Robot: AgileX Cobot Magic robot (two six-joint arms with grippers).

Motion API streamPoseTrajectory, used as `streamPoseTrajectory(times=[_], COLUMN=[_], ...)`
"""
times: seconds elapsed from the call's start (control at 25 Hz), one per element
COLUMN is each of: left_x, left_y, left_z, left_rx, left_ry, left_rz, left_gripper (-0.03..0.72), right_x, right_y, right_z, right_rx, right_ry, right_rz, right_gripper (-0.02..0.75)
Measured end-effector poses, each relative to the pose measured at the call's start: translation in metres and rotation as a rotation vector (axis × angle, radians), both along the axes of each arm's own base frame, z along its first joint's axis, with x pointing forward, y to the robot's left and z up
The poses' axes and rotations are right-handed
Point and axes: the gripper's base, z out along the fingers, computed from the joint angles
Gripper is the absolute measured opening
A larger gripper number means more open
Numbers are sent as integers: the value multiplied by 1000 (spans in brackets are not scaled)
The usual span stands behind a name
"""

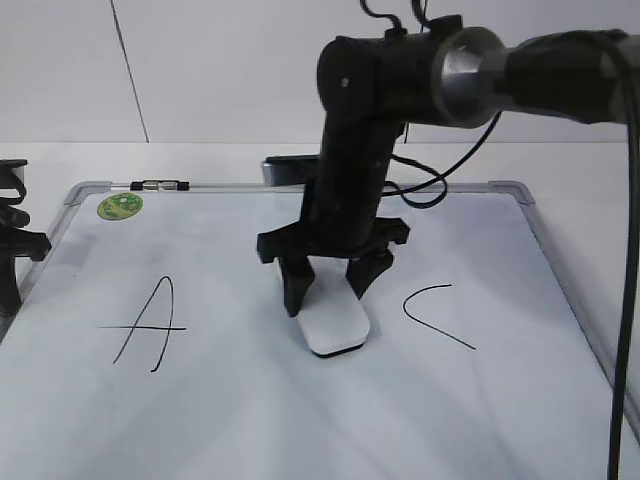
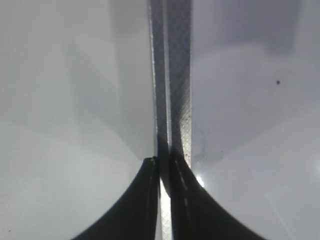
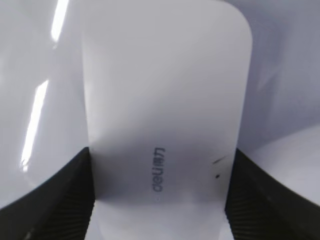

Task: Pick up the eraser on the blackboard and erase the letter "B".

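Observation:
The white eraser [image 1: 335, 325] lies flat on the blackboard [image 1: 250, 420], between the black "A" [image 1: 148, 325] and the black "C" [image 1: 435, 315]. My right gripper [image 1: 328, 290] points straight down and is shut on the eraser's two long sides. In the right wrist view the eraser [image 3: 160, 100] fills the frame between the jaws [image 3: 159, 195], grey print up. No letter "B" shows; the spot between "A" and "C" is covered by the eraser and gripper. My left gripper [image 1: 15, 240] is at the board's left edge; its jaws [image 2: 164, 167] are shut and empty over the silver frame [image 2: 172, 75].
A round green sticker [image 1: 120, 206] is at the board's far left corner. A small black-and-silver marker [image 1: 150, 185] lies on the far frame. A dark object [image 1: 290, 170] sits behind the right arm. A cable [image 1: 625, 300] hangs down at the right.

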Motion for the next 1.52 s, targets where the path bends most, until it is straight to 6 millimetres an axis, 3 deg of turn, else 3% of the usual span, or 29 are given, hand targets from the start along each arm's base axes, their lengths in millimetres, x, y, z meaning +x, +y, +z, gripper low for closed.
streamPoseTrajectory(times=[0.16, 0.32, 0.6, 0.88, 1.08, 1.32, 1.52], left_x=[0, 0, 0, -1, -1, -1, -1], left_y=[0, 0, 0, 0, 0, 0, 0], left_z=[0, 0, 0, 0, 0, 0, 0], left_rx=[0, 0, 1, 1, 1, 1, 0], left_ry=[0, 0, 4, 7, 7, 7, 7], left_rz=[0, 0, -1, -2, -2, -2, -1], left_gripper=[29, 29, 29, 29, 29, 29, 29], right_x=[19, 21, 6, -37, -43, -23, 19], right_y=[-29, -32, -8, 47, 53, 37, -9], right_z=[0, 0, 0, 0, 0, 3, 5], right_rx=[0, 0, -19, 20, 27, 21, 6], right_ry=[0, 0, -22, -7, -3, -11, -44], right_rz=[-80, -91, -2, 158, 182, 117, -29], right_gripper=[550, 551, 551, 551, 551, 550, 550])
